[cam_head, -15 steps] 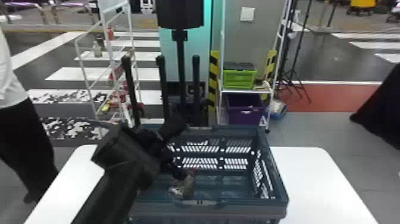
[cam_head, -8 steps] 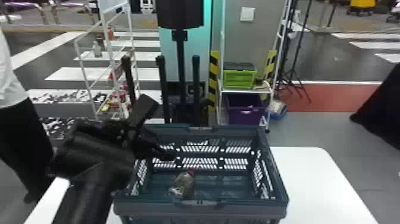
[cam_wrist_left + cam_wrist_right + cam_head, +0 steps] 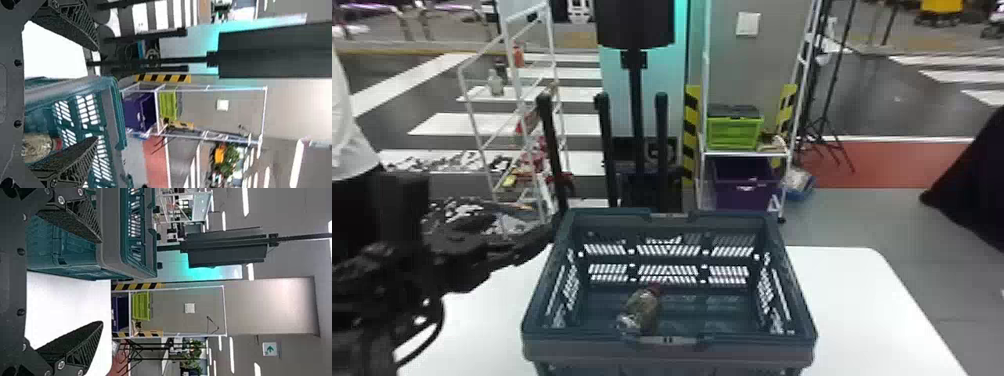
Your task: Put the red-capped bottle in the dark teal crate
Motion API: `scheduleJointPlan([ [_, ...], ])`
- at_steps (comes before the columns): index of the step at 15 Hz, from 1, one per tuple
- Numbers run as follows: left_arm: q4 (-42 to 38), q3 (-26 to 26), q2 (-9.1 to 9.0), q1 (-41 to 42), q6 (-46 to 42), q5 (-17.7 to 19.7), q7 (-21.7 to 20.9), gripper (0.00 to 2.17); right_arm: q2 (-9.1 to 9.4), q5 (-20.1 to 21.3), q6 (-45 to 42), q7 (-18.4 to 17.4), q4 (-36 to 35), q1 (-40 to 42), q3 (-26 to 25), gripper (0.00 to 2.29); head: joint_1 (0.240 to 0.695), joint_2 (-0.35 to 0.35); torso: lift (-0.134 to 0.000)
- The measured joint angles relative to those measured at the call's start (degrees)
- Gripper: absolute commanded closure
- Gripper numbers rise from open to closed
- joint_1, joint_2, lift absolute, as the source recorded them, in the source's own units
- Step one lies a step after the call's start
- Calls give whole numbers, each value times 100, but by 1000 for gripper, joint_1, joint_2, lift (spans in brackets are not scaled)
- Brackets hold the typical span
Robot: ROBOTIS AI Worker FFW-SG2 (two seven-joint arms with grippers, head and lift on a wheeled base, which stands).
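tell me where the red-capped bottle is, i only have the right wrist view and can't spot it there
Observer: The head view shows the red-capped bottle inside the dark teal crate, a little left of the middle and close to the wall nearest the robot.
Operator: got it, anything gripped on the left
Observer: No. In the left wrist view the left gripper is open, its two fingers well apart with nothing held between them.
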Motion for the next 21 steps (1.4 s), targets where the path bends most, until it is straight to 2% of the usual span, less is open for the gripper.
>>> scheduleJointPlan([
  [3,-699,393,0,791,-11,642,277,90,-82,-37,25,-18,-33,-17,22,151,499,0,0],
  [5,-970,617,0,1370,-367,1069,445,100,-128,-38,50,-17,-79,-17,48,151,499,0,0],
  [9,-872,727,0,2768,-2546,1586,942,100,-207,-2,204,-67,-228,1,103,151,499,0,0],
  [11,-585,517,0,3470,-3832,1628,1308,100,-232,35,277,-104,-292,9,135,151,499,0,0],
  [14,-101,-87,0,4341,-5540,1453,2047,100,-300,76,360,-183,-319,9,219,151,499,0,0],
  [18,659,-918,0,4944,-6995,1079,2880,97,-363,110,408,-222,-314,-3,286,151,499,0,0],
  [21,942,-1340,0,5173,-7633,885,3423,93,-394,155,406,-237,-301,-25,346,151,499,0,0],
])
